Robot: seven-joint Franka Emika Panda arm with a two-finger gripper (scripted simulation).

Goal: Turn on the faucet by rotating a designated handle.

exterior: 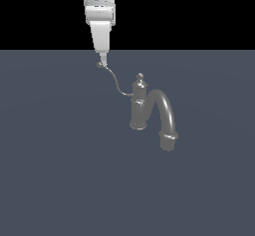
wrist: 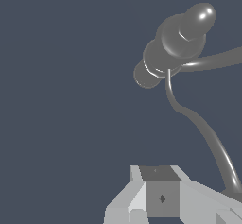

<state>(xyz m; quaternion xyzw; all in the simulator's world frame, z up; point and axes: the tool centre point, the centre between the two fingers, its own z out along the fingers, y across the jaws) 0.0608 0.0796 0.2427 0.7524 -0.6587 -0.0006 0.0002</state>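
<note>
The grey faucet (exterior: 139, 108) stands upright on the floor, its thick arched spout (exterior: 167, 114) curving down toward the exterior view's right. The thin S-curved handle (exterior: 115, 83) runs from the column up toward the exterior view's left and ends in a small ball (exterior: 100, 64). My gripper (exterior: 102, 57) hangs straight down with its fingertips just above and touching or nearly touching that ball. The fingers look shut with nothing between them. In the wrist view the faucet (wrist: 175, 41) is seen from above, and the handle (wrist: 208, 138) sweeps down beside my gripper (wrist: 160, 180).
A flat, dark blue-grey floor (exterior: 60, 170) surrounds the faucet on all sides. Nothing else stands on it.
</note>
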